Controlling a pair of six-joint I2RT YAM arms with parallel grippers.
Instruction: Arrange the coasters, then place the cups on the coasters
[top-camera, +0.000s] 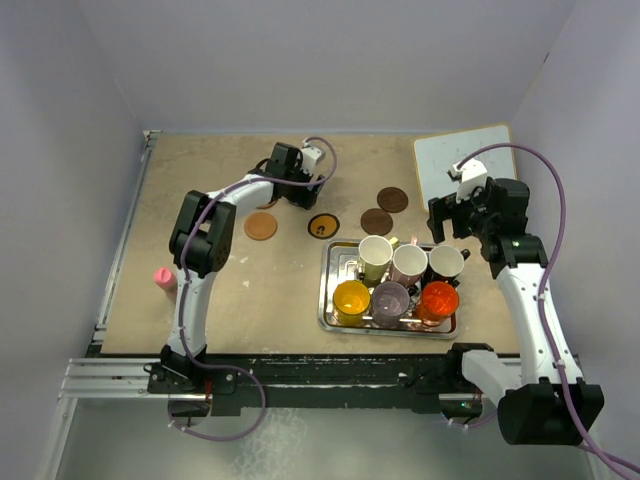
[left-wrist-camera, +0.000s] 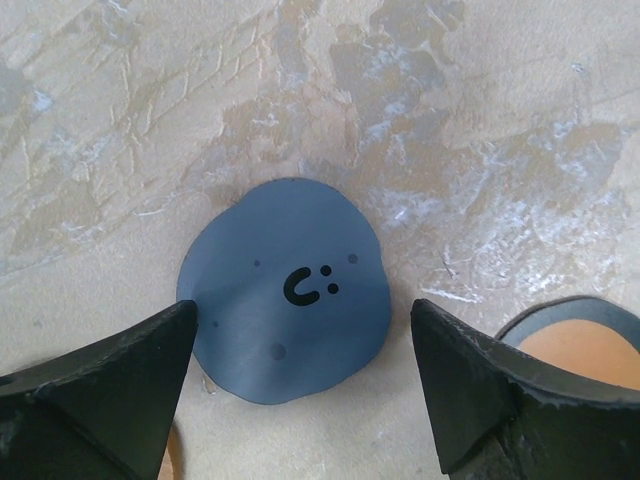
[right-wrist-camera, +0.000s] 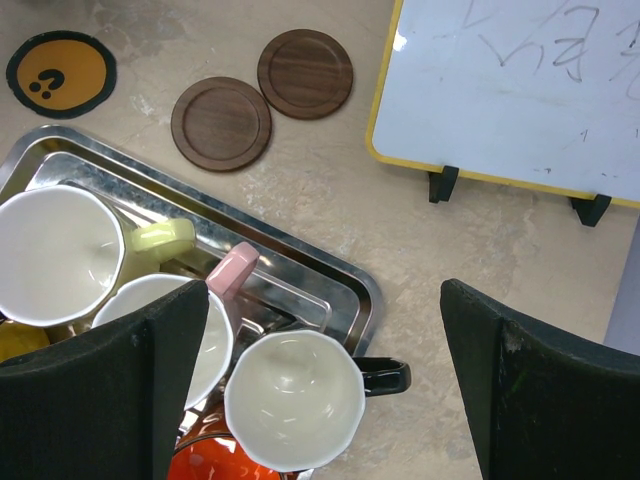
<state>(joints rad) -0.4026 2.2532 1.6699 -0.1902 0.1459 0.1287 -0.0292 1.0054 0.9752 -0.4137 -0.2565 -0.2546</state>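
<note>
Left gripper (left-wrist-camera: 302, 315) hovers, jaws apart, blue coaster (left-wrist-camera: 285, 270) flat beneath!
Thin, light, looks bendy: pinch the rim nearest the jaws.

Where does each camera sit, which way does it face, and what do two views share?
Top external: above and behind the robot, looking down at the table, left arm, right arm, tray of cups.
Left wrist: on the left arm, straight down at the blue coaster between its own fingers.
Right wrist: on the right arm, down at the tray corner and dark brown coasters; own fingers below.
Shared: the black-ringed orange coaster, in all three.
</note>
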